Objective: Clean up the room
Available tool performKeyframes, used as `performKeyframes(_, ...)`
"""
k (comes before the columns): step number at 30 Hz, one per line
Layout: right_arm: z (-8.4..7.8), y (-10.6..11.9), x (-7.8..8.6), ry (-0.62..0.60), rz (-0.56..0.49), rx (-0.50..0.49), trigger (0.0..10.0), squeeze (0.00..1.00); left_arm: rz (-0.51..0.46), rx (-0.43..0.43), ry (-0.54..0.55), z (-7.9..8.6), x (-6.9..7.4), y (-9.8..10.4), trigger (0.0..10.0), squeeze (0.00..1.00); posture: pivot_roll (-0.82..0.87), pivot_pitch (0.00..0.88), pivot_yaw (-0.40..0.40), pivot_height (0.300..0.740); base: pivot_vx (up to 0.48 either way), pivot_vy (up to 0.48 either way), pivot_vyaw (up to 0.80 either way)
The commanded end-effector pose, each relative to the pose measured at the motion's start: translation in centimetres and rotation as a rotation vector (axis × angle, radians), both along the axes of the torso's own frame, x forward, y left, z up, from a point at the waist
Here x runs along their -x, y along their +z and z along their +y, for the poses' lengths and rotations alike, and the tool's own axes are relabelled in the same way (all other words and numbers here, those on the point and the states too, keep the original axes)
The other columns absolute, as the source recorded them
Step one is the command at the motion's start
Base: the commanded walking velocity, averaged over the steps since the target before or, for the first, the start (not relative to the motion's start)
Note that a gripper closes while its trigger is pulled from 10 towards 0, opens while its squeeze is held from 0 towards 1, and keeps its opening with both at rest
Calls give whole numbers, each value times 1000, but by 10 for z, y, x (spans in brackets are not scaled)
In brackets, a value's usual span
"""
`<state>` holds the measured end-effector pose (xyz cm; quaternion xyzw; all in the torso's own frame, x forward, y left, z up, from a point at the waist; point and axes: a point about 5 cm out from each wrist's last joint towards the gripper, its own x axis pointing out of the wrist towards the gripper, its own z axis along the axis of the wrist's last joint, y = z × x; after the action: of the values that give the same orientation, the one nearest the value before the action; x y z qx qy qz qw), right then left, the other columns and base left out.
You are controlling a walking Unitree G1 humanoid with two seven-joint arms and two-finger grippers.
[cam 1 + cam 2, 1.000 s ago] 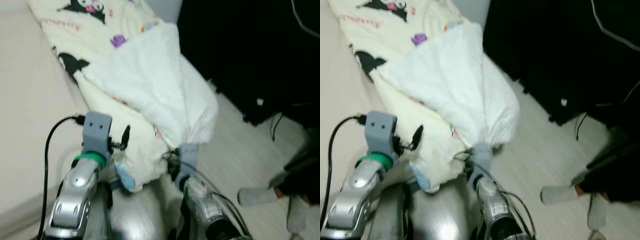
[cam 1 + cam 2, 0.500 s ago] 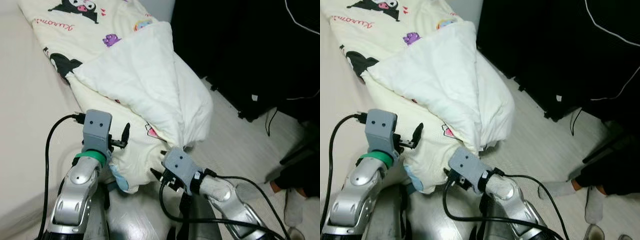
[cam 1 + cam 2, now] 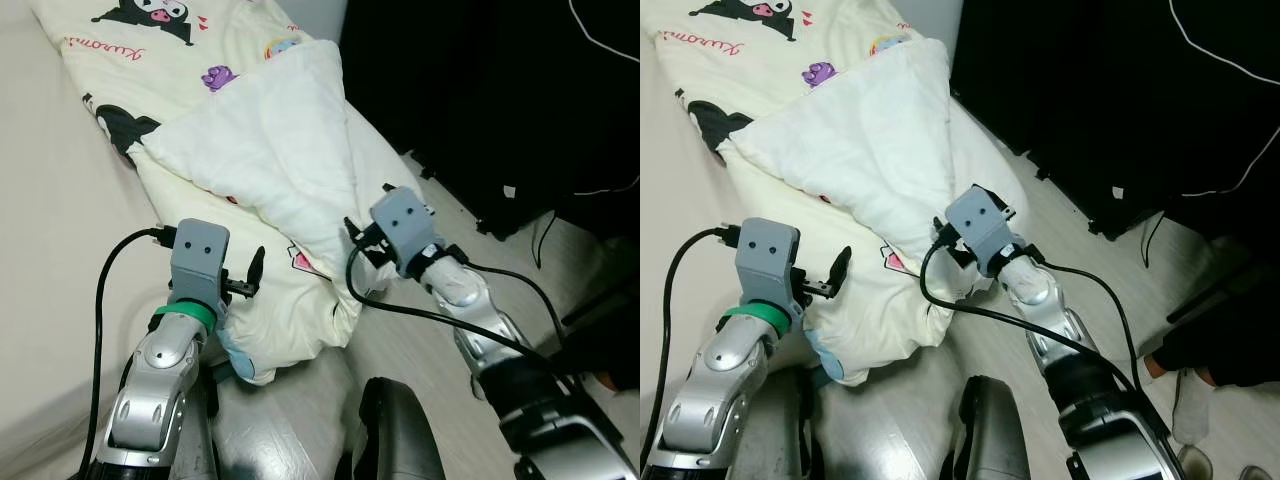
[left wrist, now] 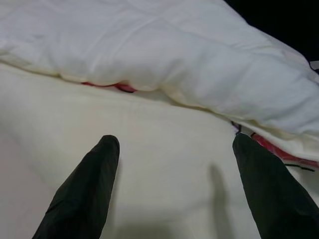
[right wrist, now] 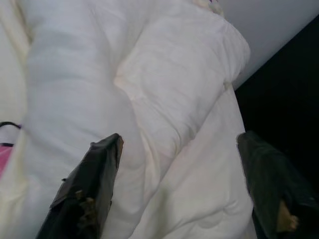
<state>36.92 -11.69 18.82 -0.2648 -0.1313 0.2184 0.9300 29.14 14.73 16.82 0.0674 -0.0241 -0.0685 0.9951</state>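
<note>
Quilt (image 3: 270,170) hangs folded over the bed (image 3: 60,230) edge toward the floor. We hold our left gripper (image 4: 174,164) and right gripper (image 5: 174,164) wide open against it, empty. Pinching only one thin layer, we could drag it off.

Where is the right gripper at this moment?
In the left eye view, the right gripper is at the blanket's right edge, over the floor.
</note>
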Motion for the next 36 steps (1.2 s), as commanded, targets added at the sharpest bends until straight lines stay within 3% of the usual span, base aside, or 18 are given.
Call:
performKeyframes(1, 0, -4, -2, 13, 26, -16, 10000, 188, 17, 1, -15, -3, 5, -3, 10000, 0, 191, 222, -81, 550, 0, 0, 0)
performKeyframes(2, 4, -3, -3, 50, 49, -49, 10000, 0, 16, -1, -14, -3, 5, -2, 10000, 0, 199, 229, -82, 550, 0, 0, 0)
performKeyframes(8, 25, 8, -8, 225, 74, -132, 10000, 0, 6, -6, 12, 1, 12, 2, 10000, 0, 240, 258, -102, 550, 0, 0, 0)
performKeyframes(13, 31, 13, -15, 223, 73, -141, 10000, 0, 8, -6, 31, 4, 16, 2, 10000, 0, 263, 275, -112, 550, 0, 0, 0)
performKeyframes(20, 31, -8, -21, 163, 216, -125, 10000, 0, 22, -25, 67, 13, 28, 1, 10000, 0, 324, 305, -125, 550, 0, 0, 0)
performKeyframes(22, 33, -13, -20, 175, 251, -119, 10000, 0, 26, -33, 88, 19, 33, 1, 10000, 0, 362, 321, -138, 550, 0, 0, 0)
performKeyframes(23, 40, -17, -18, 245, 297, -113, 10000, 0, 36, -46, 143, 31, 48, 2, 10000, 0, 393, 335, -148, 550, 0, 0, 0)
performKeyframes(27, 45, -15, -18, 277, 304, -88, 10000, 0, 48, -52, 193, 40, 63, 2, 10000, 0, 421, 348, -158, 550, 0, 0, 0)
performKeyframes(30, 46, -14, -19, 269, 294, -49, 10000, 0, 56, -52, 210, 41, 70, 2, 10000, 0, 432, 355, -163, 550, 0, 0, 0)
performKeyframes(36, 34, -5, -29, 118, 228, 26, 10000, 0, 70, -52, 216, 40, 76, 0, 10000, 0, 434, 369, -166, 550, 0, 0, 0)
